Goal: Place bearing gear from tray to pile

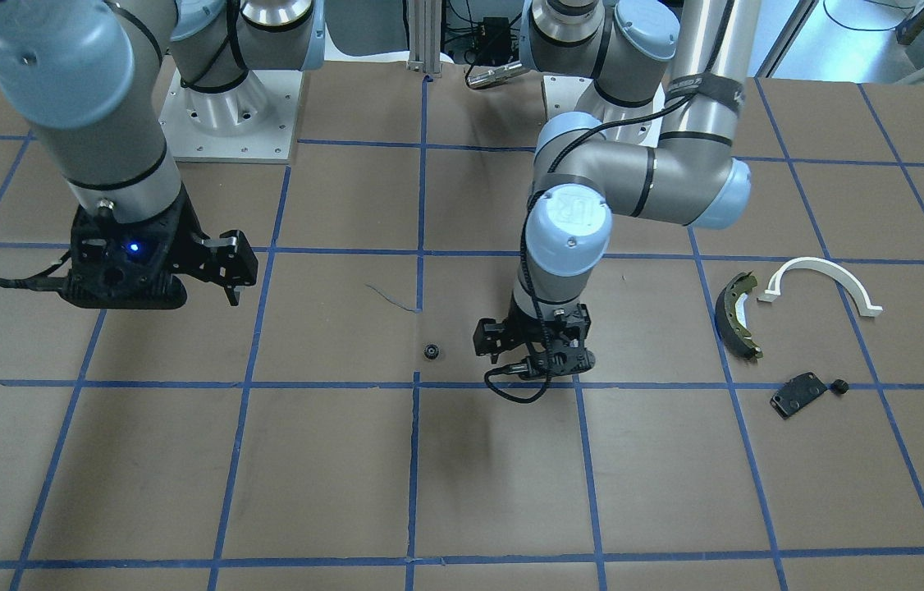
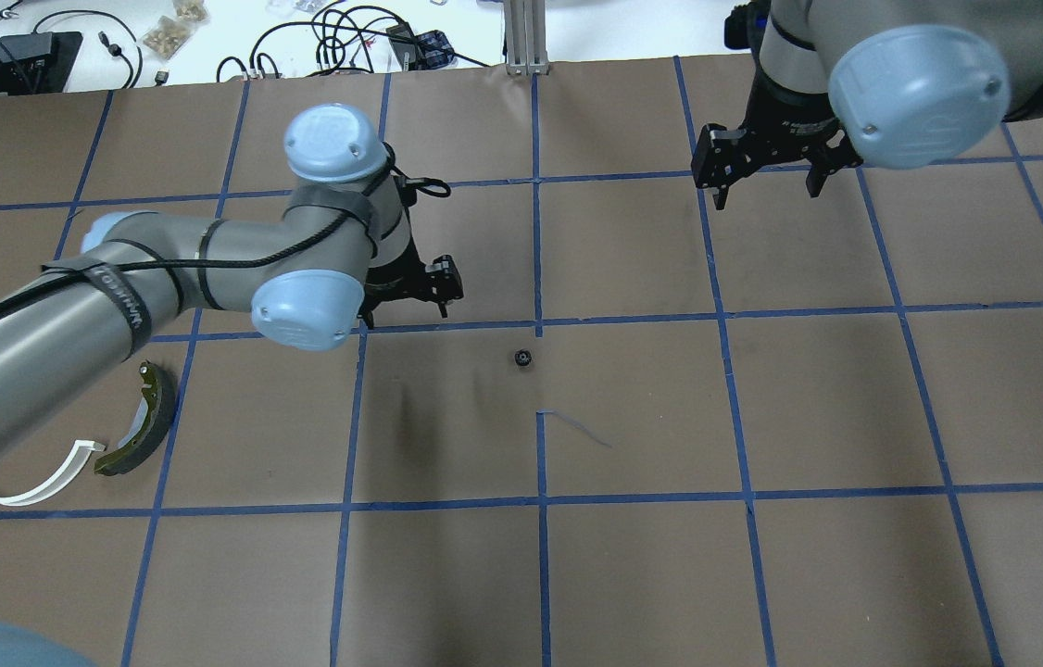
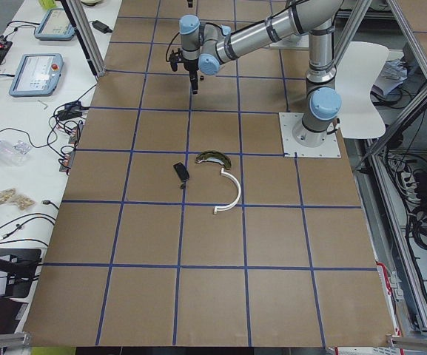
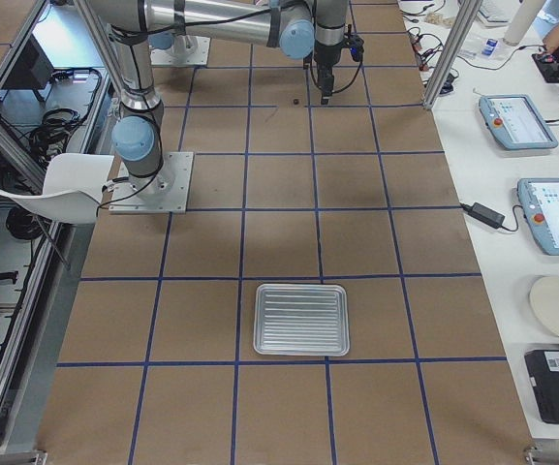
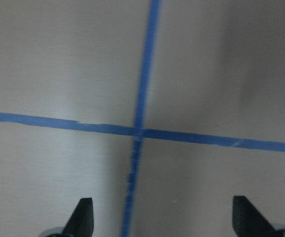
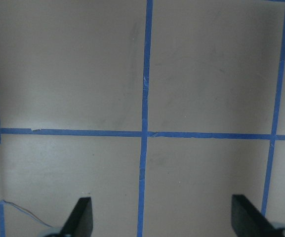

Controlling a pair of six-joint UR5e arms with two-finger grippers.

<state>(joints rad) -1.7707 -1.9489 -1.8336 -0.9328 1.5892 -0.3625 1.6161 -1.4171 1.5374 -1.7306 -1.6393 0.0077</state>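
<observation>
Black bearing gear (image 2: 522, 358) loose on the table near centre, off the tray, well short of the pile (image 2: 160, 408) at its 8 o'clock overhead. Left gripper (image 2: 406, 306) near at 10 o'clock, spread, empty; right gripper (image 2: 767, 190) likewise at 2 o'clock. Pickup stage, apparently: centre over gear, descend, close.

We read only "UR" on the blue joint cap (image 1: 569, 220) of the left arm (image 1: 659, 176); white lettering on its black cable strap (image 2: 119, 298) is too blurred for us.
</observation>
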